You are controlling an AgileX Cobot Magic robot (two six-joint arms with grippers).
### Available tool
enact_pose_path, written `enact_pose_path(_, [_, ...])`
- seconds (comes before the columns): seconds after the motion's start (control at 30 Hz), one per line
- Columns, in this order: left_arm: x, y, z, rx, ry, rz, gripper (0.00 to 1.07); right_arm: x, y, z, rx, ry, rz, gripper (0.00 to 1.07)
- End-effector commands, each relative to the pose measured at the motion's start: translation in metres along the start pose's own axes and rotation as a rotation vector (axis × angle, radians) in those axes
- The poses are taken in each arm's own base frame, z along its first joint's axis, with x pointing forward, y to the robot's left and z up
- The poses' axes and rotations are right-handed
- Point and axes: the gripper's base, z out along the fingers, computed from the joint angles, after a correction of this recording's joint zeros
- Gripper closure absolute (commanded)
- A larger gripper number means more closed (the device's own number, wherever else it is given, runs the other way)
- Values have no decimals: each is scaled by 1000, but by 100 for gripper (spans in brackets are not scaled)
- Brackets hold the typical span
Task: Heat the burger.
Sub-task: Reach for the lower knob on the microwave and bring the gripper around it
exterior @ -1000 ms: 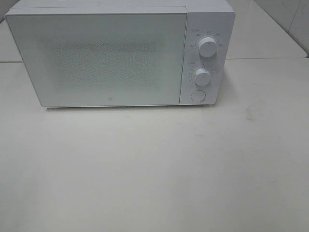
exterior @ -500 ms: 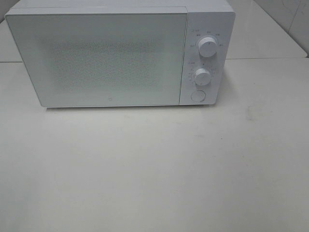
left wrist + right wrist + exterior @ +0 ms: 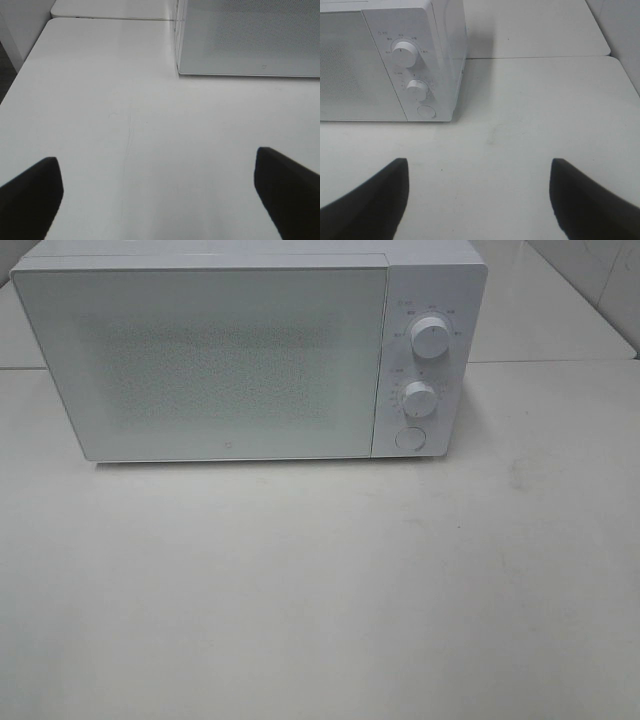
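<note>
View from beside the desk. A white box-shaped microwave oven [image 3: 250, 350] stands at the rear of the pale, smooth desk [image 3: 320, 590], its wide speckled-glass door [image 3: 210, 360] shut flush. To the door's right sit an upper white round knob [image 3: 430, 338], a lower white round knob [image 3: 419, 398] and, beneath them, a flat white round button [image 3: 409, 438]. The left end effector [image 3: 155, 165] hovers over bare desk facing the oven's left front corner, jaws spread wide and holding nothing. The right end effector [image 3: 479, 167] faces the control panel, likewise agape and empty. The burger appears in no view: it may lie behind the door, whose glass is too clouded to see through, or outside the pictures. Hazards, as judged from here:
- A firm press on the button could shove the unbraced oven backward.
- The door, probably hinged at its left edge, may swing into the left end effector.
- The two knobs look alike and sit close together, so a slight misaim could turn the wrong one.
- Starting the oven without sight of the burger risks running it empty
</note>
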Motion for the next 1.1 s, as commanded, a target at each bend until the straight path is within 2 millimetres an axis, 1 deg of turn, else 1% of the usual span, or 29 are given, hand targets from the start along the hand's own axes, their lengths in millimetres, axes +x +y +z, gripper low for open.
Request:
enact_pose_path(0.03, [1,0,-3,-5,-34,3,10,-8,2,9,-1,-22,-3,32])
enact_pose_path(0.07, [1,0,-3,-5,-34,3,10,-11,3,15,-2,-17,-5,32])
enact_pose_path(0.13, [1,0,-3,-5,-34,3,10,-12,3,19,-2,-11,-6,32])
enact_pose_path(0.17, [1,0,-3,-5,-34,3,10,-15,4,27,-4,-6,-8,32])
enact_pose_path(0.27, [1,0,-3,-5,-34,3,10,-16,5,30,-5,-4,-9,32])
enact_pose_path(0.33, [1,0,-3,-5,-34,3,10,-21,7,45,-12,-9,-13,32])
enact_pose_path(0.37, [1,0,-3,-5,-34,3,10,-21,7,45,-12,-9,-13,32])
enact_pose_path(0.4, [1,0,-3,-5,-34,3,10,-22,8,49,-13,-8,-14,32])
enact_pose_path(0.43, [1,0,-3,-5,-34,3,10,-24,9,57,-17,-8,-16,32])
enact_pose_path(0.47, [1,0,-3,-5,-34,3,10,-24,9,57,-17,-8,-16,32])
enact_pose_path(0.5, [1,0,-3,-5,-34,3,10,-26,10,66,-21,-10,-18,32])
enact_pose_path(0.53, [1,0,-3,-5,-34,3,10,-26,10,66,-21,-10,-18,32])
enact_pose_path(0.57, [1,0,-3,-5,-34,3,10,-27,11,69,-23,-15,-18,32])
enact_pose_path(0.6, [1,0,-3,-5,-34,3,10,-29,12,76,-28,-18,-18,32])
enact_pose_path(0.63, [1,0,-3,-5,-34,3,10,-29,12,76,-28,-18,-18,32])
enact_pose_path(0.67, [1,0,-3,-5,-34,3,10,-29,12,81,-30,-17,-19,32])
enact_pose_path(0.7, [1,0,-3,-5,-34,3,10,-30,13,89,-32,-14,-20,32])
enact_pose_path(0.73, [1,0,-3,-5,-34,3,10,-30,13,89,-32,-14,-20,32])
enact_pose_path(0.77, [1,0,-3,-5,-34,3,10,-31,14,95,-37,-23,-21,32])
enact_pose_path(0.8, [1,0,-3,-5,-34,3,10,-31,14,95,-37,-23,-21,32])
enact_pose_path(0.83, [1,0,-3,-5,-34,3,10,-31,14,99,-39,-22,-21,32])
enact_pose_path(0.87, [1,0,-3,-5,-34,3,10,-32,15,106,-43,-28,-22,32])
enact_pose_path(0.9, [1,0,-3,-5,-34,3,10,-32,15,106,-43,-28,-22,32])
enact_pose_path(0.93, [1,0,-3,-5,-34,3,10,-32,16,113,-48,-33,-22,32])
enact_pose_path(1.0, [1,0,-3,-5,-34,3,10,-33,17,116,-51,-42,-22,32])
enact_pose_path(1.03, [1,0,-3,-5,-34,3,10,-34,17,122,-57,-52,-23,32])
enact_pose_path(1.1, [1,0,-3,-5,-34,3,10,-34,18,126,-60,-57,-23,32])
